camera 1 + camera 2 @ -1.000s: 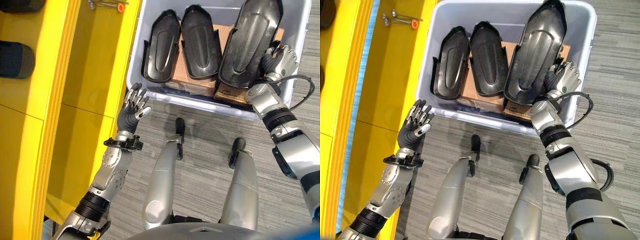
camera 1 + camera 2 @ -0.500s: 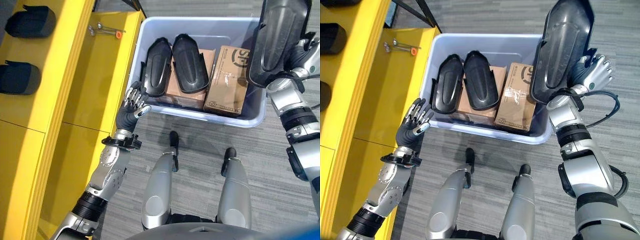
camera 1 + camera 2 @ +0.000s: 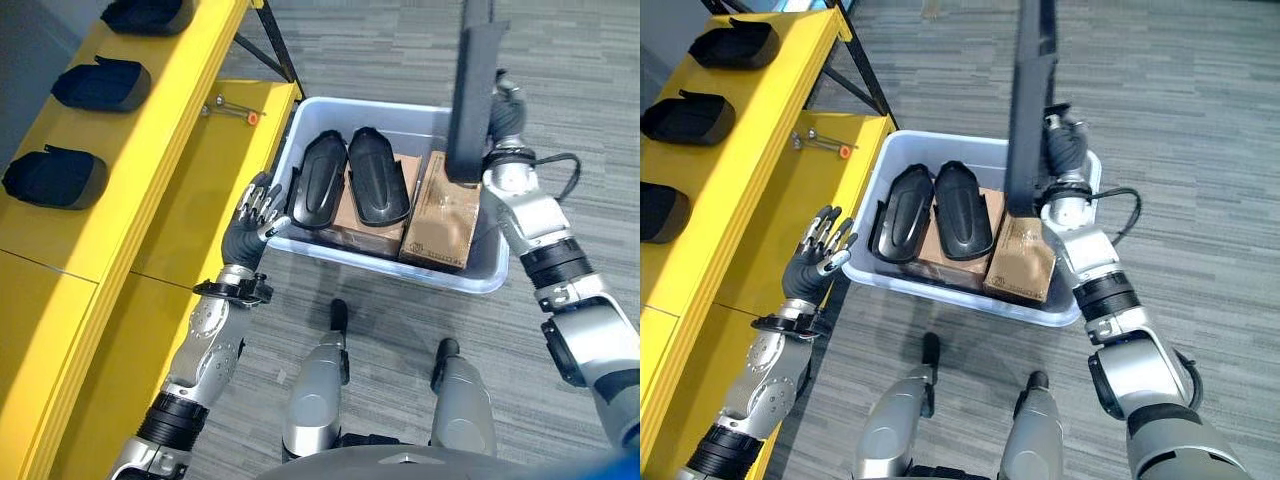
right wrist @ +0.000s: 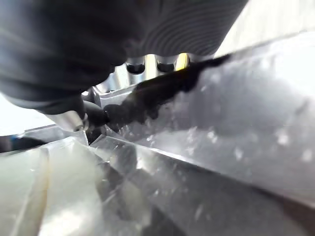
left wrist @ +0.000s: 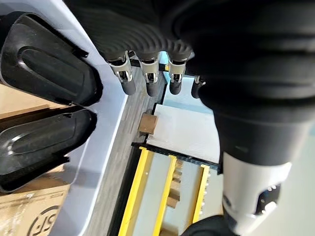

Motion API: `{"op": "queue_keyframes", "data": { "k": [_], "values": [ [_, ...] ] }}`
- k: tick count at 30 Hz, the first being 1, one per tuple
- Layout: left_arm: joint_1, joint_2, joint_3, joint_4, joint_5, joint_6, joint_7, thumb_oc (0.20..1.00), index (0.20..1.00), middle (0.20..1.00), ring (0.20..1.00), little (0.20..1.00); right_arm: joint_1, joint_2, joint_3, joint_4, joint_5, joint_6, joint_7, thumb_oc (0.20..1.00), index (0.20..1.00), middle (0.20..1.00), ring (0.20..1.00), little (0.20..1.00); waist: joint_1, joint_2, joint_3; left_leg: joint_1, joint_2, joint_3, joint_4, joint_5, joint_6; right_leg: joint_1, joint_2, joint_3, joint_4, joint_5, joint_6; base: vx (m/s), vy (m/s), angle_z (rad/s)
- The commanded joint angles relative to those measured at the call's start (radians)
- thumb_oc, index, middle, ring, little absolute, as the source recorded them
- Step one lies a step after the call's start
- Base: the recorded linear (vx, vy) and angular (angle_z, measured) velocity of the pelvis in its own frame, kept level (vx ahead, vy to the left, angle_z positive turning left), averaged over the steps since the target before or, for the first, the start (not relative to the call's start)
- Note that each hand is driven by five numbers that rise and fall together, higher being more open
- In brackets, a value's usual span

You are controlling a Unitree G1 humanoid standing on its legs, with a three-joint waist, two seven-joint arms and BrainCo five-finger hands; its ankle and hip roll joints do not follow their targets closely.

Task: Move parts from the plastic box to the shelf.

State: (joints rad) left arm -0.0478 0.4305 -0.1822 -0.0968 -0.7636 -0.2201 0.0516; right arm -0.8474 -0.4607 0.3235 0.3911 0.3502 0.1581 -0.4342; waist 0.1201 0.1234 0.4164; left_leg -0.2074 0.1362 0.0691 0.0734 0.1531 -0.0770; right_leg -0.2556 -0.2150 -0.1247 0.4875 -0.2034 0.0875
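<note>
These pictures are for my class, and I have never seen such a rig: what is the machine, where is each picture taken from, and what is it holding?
It is a two-legged humanoid robot with silver arms and fingered hands. Two pictures come from cameras in its head, looking down; the other two sit on its wrists, very close to each hand.

On the grey carpet stands a pale blue plastic box holding two black moulded plastic shells on brown cardboard cartons. Beside it is a yellow shelf with similar dark parts on top.

The right hand grips a long black moulded part, raised edge-on above the box. The left hand hangs open by the box's near corner, holding nothing.
</note>
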Motion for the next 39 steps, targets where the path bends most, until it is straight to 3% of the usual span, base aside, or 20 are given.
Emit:
{"op": "queue_keyframes", "data": {
  "k": [1,4,5,6,7,8,12,14,15,17,19,20,21,23,26,29,33,34,38,39],
  "values": [
    [0.02,0.002,0.031,-0.022,0.035,-0.03,0.028,1.0,1.0,1.0,1.0,1.0,0.005,0.023,0.006,-0.098,0.004,-0.003,0.092,0.2,0.2,0.2,0.2,0.2,0.019,-0.047,-0.045,0.048,0.07,-0.03,0.028,-0.052,-0.042,0.066,0.008,-0.074,-0.086,0.061,-0.04,0.07,0.026,0.1],
    [0.054,-0.018,0.044,0.026,0.054,-0.036,-0.006,1.0,1.0,1.0,1.0,1.0,0.035,0.059,0.062,-0.117,-0.001,0.027,0.117,0.2,0.2,0.2,0.2,0.2,0.04,-0.053,-0.069,0.071,0.095,-0.026,-0.051,0.016,-0.063,0.134,0.02,-0.112,-0.122,0.056,-0.046,0.06,0.058,0.34],
    [0.05,-0.033,0.036,0.045,0.072,-0.033,-0.058,1.0,1.0,1.0,1.0,1.0,0.077,0.064,0.081,-0.147,-0.004,0.028,0.095,0.2,0.2,0.2,0.2,0.2,0.029,-0.057,-0.072,0.058,0.092,0.032,-0.009,0.02,-0.062,0.161,0.015,-0.154,-0.154,0.071,-0.049,-0.22,0.209,0.94],
    [0.035,-0.034,0.027,0.065,0.072,-0.055,-0.089,1.0,1.0,1.0,1.0,1.0,0.084,0.055,0.085,-0.143,-0.016,0.008,0.114,0.2,0.2,0.2,0.2,0.2,0.018,-0.072,-0.066,0.053,0.043,0.066,0.1,-0.071,-0.033,0.147,-0.008,-0.156,-0.145,0.081,-0.044,-0.3,0.436,1.37],
    [0.027,-0.031,0.015,0.066,0.081,-0.065,-0.072,1.0,1.0,1.0,1.0,1.0,0.094,0.051,0.096,-0.149,-0.011,-0.009,0.15,0.2,0.2,0.2,0.2,0.2,0.014,-0.08,-0.069,0.067,-0.001,0.082,0.109,-0.127,-0.003,0.136,-0.022,-0.157,-0.165,0.11,-0.025,-0.23,0.467,1.14],
    [0.026,-0.03,0.008,0.059,0.08,-0.057,-0.061,1.0,1.0,1.0,1.0,1.0,0.102,0.054,0.105,-0.159,-0.013,-0.009,0.152,0.2,0.2,0.2,0.2,0.2,0.009,-0.082,-0.063,0.08,-0.006,0.089,0.112,-0.136,0.0,0.15,-0.026,-0.159,-0.181,0.122,-0.019,-0.14,0.482,0.76],
    [-0.041,-0.005,-0.071,0.037,0.125,-0.005,-0.015,1.0,1.0,1.0,1.0,1.0,0.131,0.134,0.128,-0.143,-0.061,-0.026,0.127,0.2,0.2,0.2,0.2,0.2,0.006,-0.11,-0.078,0.107,-0.073,0.089,0.095,-0.183,0.057,0.18,-0.068,-0.095,-0.333,0.285,0.046,-0.07,0.227,0.01],
    [-0.053,0.002,-0.094,0.04,0.129,0.004,-0.021,1.0,1.0,1.0,1.0,1.0,0.145,0.137,0.123,-0.139,-0.069,-0.034,0.11,0.2,0.2,0.2,0.2,0.2,0.002,-0.111,-0.093,0.104,-0.088,0.065,0.071,-0.182,0.069,0.173,-0.053,-0.059,-0.343,0.289,0.051,-0.01,0.06,0.28],
    [-0.059,0.007,-0.116,0.049,0.129,0.008,-0.028,1.0,1.0,1.0,1.0,1.0,0.167,0.141,0.12,-0.138,-0.091,-0.036,0.093,0.2,0.2,0.2,0.2,0.2,-0.002,-0.11,-0.104,0.104,-0.102,0.036,0.052,-0.183,0.083,0.165,-0.02,-0.025,-0.315,0.258,0.047,0.0,0.056,0.63],
    [-0.051,0.012,-0.12,0.044,0.134,0.017,-0.026,1.0,1.0,1.0,1.0,1.0,0.186,0.14,0.113,-0.139,-0.095,-0.031,0.102,0.2,0.2,0.2,0.2,0.2,0.0,-0.109,-0.116,0.105,-0.11,0.025,0.029,-0.177,0.092,0.153,0.02,-0.032,-0.275,0.219,0.039,-0.01,0.091,0.91],
    [-0.015,0.014,-0.089,0.044,0.117,0.007,-0.016,1.0,1.0,1.0,1.0,1.0,0.21,0.131,0.116,-0.158,-0.123,-0.017,0.139,0.2,0.2,0.2,0.2,0.2,0.018,-0.113,-0.124,0.118,-0.126,0.039,-0.016,-0.155,0.089,0.17,0.117,-0.102,-0.221,0.129,0.001,-0.05,0.104,0.71],
    [-0.011,0.012,-0.083,0.042,0.12,0.005,-0.017,1.0,1.0,1.0,1.0,1.0,0.212,0.13,0.119,-0.163,-0.129,-0.011,0.139,0.2,0.2,0.2,0.2,0.2,0.021,-0.113,-0.127,0.114,-0.13,0.037,-0.025,-0.145,0.087,0.167,0.144,-0.105,-0.216,0.12,-0.011,-0.11,0.026,0.2],
    [0.0,0.004,-0.067,0.036,0.131,0.002,-0.015,1.0,1.0,1.0,1.0,1.0,0.211,0.127,0.125,-0.168,-0.146,-0.009,0.142,0.2,0.2,0.2,0.2,0.2,0.026,-0.114,-0.124,0.108,-0.143,0.03,-0.039,-0.125,0.08,0.15,0.213,-0.1,-0.186,0.097,-0.036,-0.13,-0.044,-0.03],
    [0.007,0.004,-0.048,0.039,0.139,0.006,-0.02,1.0,1.0,1.0,1.0,1.0,0.219,0.128,0.121,-0.154,-0.174,-0.01,0.149,0.2,0.2,0.2,0.2,0.2,0.03,-0.122,-0.117,0.077,-0.177,-0.018,-0.019,-0.122,0.085,0.161,0.235,-0.085,-0.218,0.094,-0.059,-0.11,-0.117,0.09],
    [0.006,0.005,-0.013,0.058,0.122,0.014,-0.094,1.0,1.0,1.0,1.0,1.0,0.206,0.108,0.108,-0.127,-0.212,-0.035,0.15,0.2,0.2,0.2,0.2,0.2,0.041,-0.117,-0.114,0.058,-0.192,-0.018,-0.013,-0.11,0.085,0.177,0.238,-0.111,-0.246,0.095,-0.073,-0.12,-0.126,0.39],
    [-0.017,-0.008,-0.021,0.071,0.126,0.053,-0.149,1.0,1.0,1.0,1.0,1.0,0.19,0.097,0.101,-0.115,-0.208,-0.045,0.124,0.2,0.2,0.2,0.2,0.2,0.036,-0.113,-0.114,0.027,-0.167,0.099,0.017,-0.11,0.075,0.198,0.219,-0.182,-0.265,0.096,-0.078,-0.09,-0.101,0.7],
    [-0.014,-0.011,-0.024,0.071,0.116,0.049,-0.127,1.0,1.0,1.0,1.0,1.0,0.143,0.094,0.104,-0.113,-0.2,-0.038,0.149,0.2,0.2,0.2,0.2,0.2,0.041,-0.13,-0.11,0.022,-0.121,0.066,0.095,-0.137,0.06,0.205,0.188,-0.197,-0.256,0.095,-0.086,-0.04,0.041,0.69],
    [-0.008,-0.006,-0.015,0.054,0.117,0.046,-0.123,1.0,1.0,1.0,1.0,1.0,0.121,0.086,0.113,-0.138,-0.2,-0.015,0.185,0.2,0.2,0.2,0.2,0.2,0.04,-0.142,-0.113,0.049,-0.082,0.027,0.127,-0.141,0.042,0.209,0.161,-0.189,-0.253,0.1,-0.083,-0.01,0.184,0.16],
    [-0.002,-0.011,-0.014,0.049,0.121,0.05,-0.112,1.0,1.0,1.0,1.0,1.0,0.095,0.087,0.15,-0.13,-0.183,-0.011,0.207,0.2,0.2,0.2,0.2,0.2,0.054,-0.137,-0.135,0.082,-0.075,-0.003,0.101,-0.147,0.042,0.22,0.141,-0.198,-0.242,0.093,-0.083,0.09,0.219,0.12],
    [-0.004,-0.011,-0.019,0.052,0.105,0.058,-0.115,1.0,1.0,1.0,1.0,1.0,0.095,0.094,0.156,-0.134,-0.185,-0.006,0.203,0.2,0.2,0.2,0.2,0.2,0.056,-0.139,-0.14,0.085,-0.09,0.004,0.128,-0.178,0.052,0.224,0.13,-0.205,-0.233,0.09,-0.08,0.08,0.168,-0.02]
  ]
}}
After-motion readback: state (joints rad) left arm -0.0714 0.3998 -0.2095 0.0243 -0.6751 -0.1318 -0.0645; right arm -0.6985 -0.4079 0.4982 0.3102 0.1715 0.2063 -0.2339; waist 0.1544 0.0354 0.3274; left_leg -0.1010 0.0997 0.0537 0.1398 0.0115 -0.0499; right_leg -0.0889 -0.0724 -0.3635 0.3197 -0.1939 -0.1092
